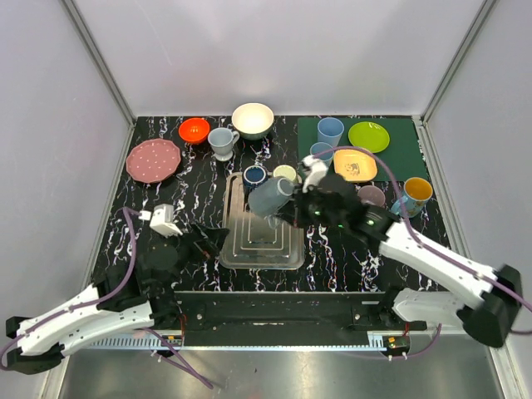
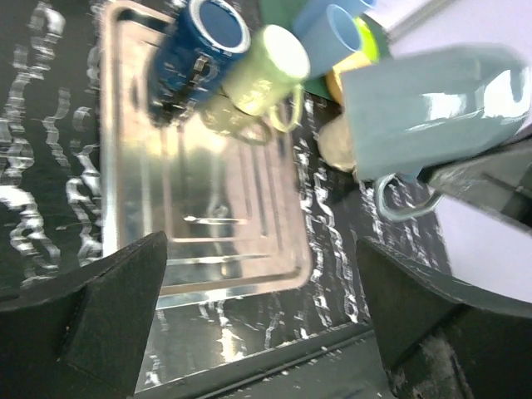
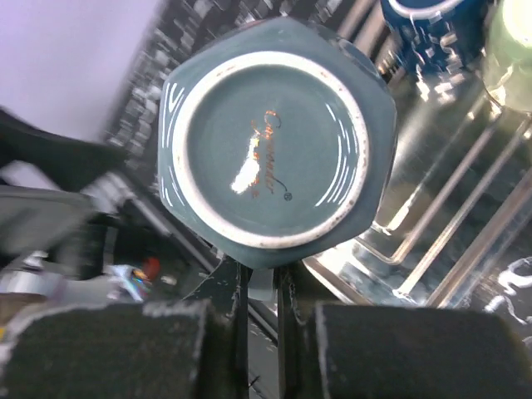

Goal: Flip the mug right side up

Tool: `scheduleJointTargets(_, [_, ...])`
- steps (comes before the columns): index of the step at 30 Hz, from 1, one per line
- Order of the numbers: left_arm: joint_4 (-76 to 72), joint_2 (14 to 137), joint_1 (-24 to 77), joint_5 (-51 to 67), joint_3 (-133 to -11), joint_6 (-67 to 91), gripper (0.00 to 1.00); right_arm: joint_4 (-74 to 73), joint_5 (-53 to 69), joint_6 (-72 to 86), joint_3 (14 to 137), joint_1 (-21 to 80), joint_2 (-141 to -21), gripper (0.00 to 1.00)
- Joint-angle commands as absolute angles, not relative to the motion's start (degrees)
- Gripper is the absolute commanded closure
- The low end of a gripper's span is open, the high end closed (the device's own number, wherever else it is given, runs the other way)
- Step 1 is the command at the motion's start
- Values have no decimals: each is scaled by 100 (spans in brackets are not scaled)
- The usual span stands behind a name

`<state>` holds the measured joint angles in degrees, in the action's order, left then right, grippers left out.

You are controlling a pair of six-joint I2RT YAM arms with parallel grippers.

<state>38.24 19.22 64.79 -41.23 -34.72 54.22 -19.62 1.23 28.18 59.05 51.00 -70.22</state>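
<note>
Grip is on the handle: the right pincer is clenched on the handle of the slate-blue glazed ceramic mug, whose unglazed-ringed base faces the wrist camera. From above, that mug is tipped on its side over the rectangular stainless-steel tray, toward one o'clock from the tray's centre. It appears lifted clear of the metal. The left wrist view shows the mug with its handle hanging underneath.

The left pincer sits at nine o'clock of the tray, just off its left rim, released with its jaws spread wide and nothing between them.

At the tray's twelve o'clock edge stand a dark blue glazed mug and a pale green mug, side by side. Farther out on the black marbled table, at eleven o'clock, are a pink speckled plate, an orange bowl, a grey mug and a cream bowl. At two o'clock a dark green mat carries a light blue cup, a lime-green plate and a yellow plate.
</note>
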Motion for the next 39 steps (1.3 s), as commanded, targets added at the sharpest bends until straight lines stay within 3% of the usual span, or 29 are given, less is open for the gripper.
scheduleJointTargets(1, [1490,1837,6486,-2712,-2807,5072,1,749,1464,4066,4961,4545,-5741,100])
scheduleJointTargets(6, [-1347,1924,6486,-1654,-2005,5115,1,1853,2065,4842,4413,4254,-5089,100])
scheduleJointTargets(11, [-2949,2635,6486,-1038,-1925,5001,1,2864,2399,5519,4052,4210,-4931,100])
scheduleJointTargets(21, [-3989,3997,6040,-467,-2338,5229,2,3041,2680,5801,3885,4210,-4755,100])
scheduleJointTargets(30, [-5755,4982,5239,657,-2417,6187,22,2900,2768,5783,3692,4210,-4632,100])
scheduleJointTargets(34, [-6213,5352,5168,1142,-2636,6407,39,2821,2760,5766,3656,4210,-4562,100])
scheduleJointTargets(39, [-6539,5668,5168,1581,-2804,6583,49,2655,2725,5652,3700,4210,-4535,100])
